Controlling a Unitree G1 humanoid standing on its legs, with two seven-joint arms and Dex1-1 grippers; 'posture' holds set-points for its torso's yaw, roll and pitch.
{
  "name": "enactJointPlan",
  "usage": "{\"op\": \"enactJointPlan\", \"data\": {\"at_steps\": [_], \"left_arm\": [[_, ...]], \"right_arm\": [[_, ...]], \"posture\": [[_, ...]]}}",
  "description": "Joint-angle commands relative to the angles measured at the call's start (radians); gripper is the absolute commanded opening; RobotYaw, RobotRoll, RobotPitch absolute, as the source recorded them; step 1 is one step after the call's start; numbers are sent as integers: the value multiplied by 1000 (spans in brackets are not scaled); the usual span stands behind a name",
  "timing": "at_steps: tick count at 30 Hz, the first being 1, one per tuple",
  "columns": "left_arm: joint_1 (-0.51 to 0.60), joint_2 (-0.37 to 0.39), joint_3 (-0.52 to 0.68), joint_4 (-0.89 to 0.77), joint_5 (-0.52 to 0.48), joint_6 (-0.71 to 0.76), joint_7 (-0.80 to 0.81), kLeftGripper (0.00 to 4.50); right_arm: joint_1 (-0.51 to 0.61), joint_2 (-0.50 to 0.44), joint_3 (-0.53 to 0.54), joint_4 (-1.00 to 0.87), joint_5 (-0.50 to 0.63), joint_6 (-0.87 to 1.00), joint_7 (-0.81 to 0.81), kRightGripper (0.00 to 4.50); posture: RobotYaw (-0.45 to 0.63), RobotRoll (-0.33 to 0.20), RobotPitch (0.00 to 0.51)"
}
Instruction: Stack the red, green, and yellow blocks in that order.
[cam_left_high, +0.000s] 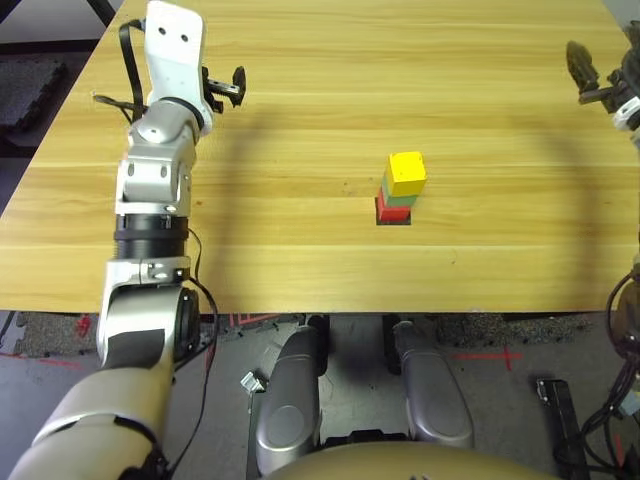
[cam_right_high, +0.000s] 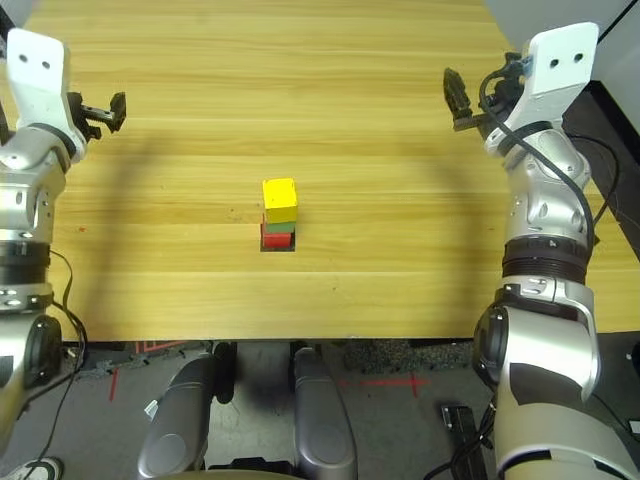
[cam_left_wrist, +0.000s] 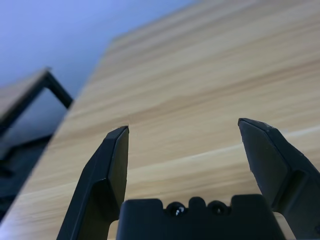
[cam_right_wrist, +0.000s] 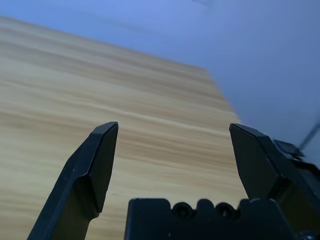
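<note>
Near the middle of the table (cam_left_high: 300, 120) we see 1 stack of 3 blocks: the red block (cam_left_high: 386, 207) at the bottom, the green block (cam_left_high: 397, 198) on it, the yellow block (cam_left_high: 406, 172) on top, sitting slightly askew. A black patch (cam_left_high: 393, 220) peeks out under the red block, mostly hidden. The table is pale wood planks; dark floor lies beyond its edges. Our left gripper (cam_left_high: 233, 88) hangs far left with fingers spread and empty; our right gripper (cam_right_high: 458, 103) far right, likewise spread and empty.

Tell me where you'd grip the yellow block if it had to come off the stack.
Probably from above, pinching two opposite side faces of the yellow block. It sits on top, its sides free, slightly askew over the green block and red block, so a sideways push could topple them.
</note>
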Motion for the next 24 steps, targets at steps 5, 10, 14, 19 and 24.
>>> {"op": "enactJointPlan", "data": {"at_steps": [5, 10, 14, 19, 24], "left_arm": [[178, -49, 88, -140, 17, 13, 106, 4452], [284, -90, 96, -223, 32, 56, 148, 4452], [301, -111, 98, -227, 27, 65, 159, 4452], [294, -107, 97, -201, 34, 51, 164, 4452], [283, -114, 90, -185, 37, 41, 171, 4452]], "right_arm": [[207, 64, -81, -223, 31, 23, -112, 4500], [313, 113, -110, -376, 60, 78, -145, 4500], [396, 173, -102, -530, 82, 138, -165, 4500], [476, 222, -123, -667, 91, 194, -206, 4500], [516, 232, -132, -699, 94, 208, -219, 4500]], "posture": [[261, 73, 273], [252, 71, 266], [246, 66, 265], [239, 66, 265], [226, 68, 265]]}}
